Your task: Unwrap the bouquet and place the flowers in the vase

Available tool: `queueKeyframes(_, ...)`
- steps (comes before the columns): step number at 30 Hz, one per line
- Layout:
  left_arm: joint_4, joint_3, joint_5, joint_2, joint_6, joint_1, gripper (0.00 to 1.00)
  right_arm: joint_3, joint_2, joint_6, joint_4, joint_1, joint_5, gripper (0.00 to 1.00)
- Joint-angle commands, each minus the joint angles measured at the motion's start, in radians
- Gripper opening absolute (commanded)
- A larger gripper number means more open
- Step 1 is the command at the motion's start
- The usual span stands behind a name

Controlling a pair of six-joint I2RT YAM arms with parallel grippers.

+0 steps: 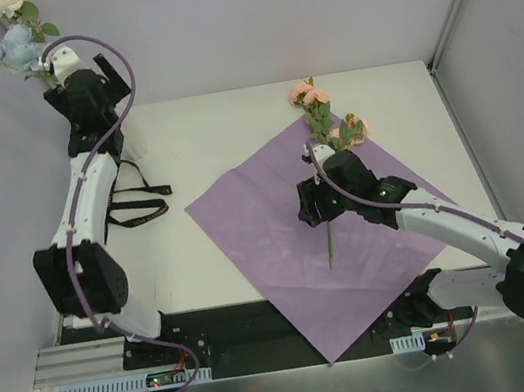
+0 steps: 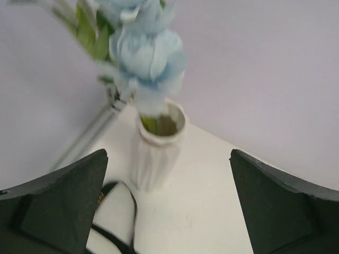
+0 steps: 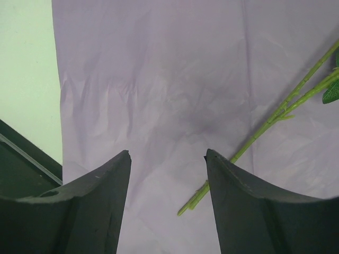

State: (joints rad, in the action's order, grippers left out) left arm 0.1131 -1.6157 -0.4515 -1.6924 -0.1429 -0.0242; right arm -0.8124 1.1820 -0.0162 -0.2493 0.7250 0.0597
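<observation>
Heads up, the peach rose stem [image 3: 275, 114] you're going after is lying flat on the purple paper [image 3: 159, 79]. It's running from its cut end at the lower centre of the right wrist view up to the upper right, so it's sitting just right of the right gripper [image 3: 167, 153], easily the nearer arm. That gripper is hovering partly open with nothing in it, while the left gripper [image 2: 168, 153] is hanging wide open and empty over the white ribbed vase [image 2: 156, 159], with the blue flowers [image 2: 148, 53] standing in it.
</observation>
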Motion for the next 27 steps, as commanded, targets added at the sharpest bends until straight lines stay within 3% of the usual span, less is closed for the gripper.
queueKeyframes(1, -0.087, 0.236, 0.202, 0.333, -0.286, 0.006, 0.99, -0.108, 0.028, -0.05, -0.116, -0.004, -0.008, 0.62)
queueKeyframes(7, -0.086, 0.557, 0.541, 0.66, -0.503, 0.006, 0.99, -0.162, 0.119, -0.1, -0.245, -0.009, -0.04, 0.63)
queueKeyframes(9, -0.082, 0.652, 0.704, 0.742, -0.575, 0.004, 0.99, -0.165, 0.134, -0.139, -0.29, -0.019, -0.124, 0.63)
queueKeyframes(11, -0.079, 0.704, 0.886, 0.773, -0.603, 0.001, 0.97, -0.163, 0.143, -0.177, -0.309, -0.059, -0.164, 0.63)
queueKeyframes(15, -0.079, 0.845, 1.092, 0.826, -0.59, -0.06, 0.94, -0.139, 0.14, -0.194, -0.295, -0.117, -0.152, 0.56)
queueKeyframes(17, -0.079, 0.898, 1.103, 0.853, -0.575, -0.15, 0.93, -0.139, 0.156, -0.188, -0.288, -0.143, -0.147, 0.55)
queueKeyframes(21, -0.079, 1.051, 1.001, 0.927, -0.563, -0.353, 0.94, -0.163, 0.186, -0.165, -0.269, -0.185, -0.144, 0.42)
queueKeyframes(27, -0.027, 1.2, 0.844, 0.961, -0.662, -0.647, 0.94, -0.281, 0.254, -0.145, -0.272, -0.248, -0.187, 0.4)
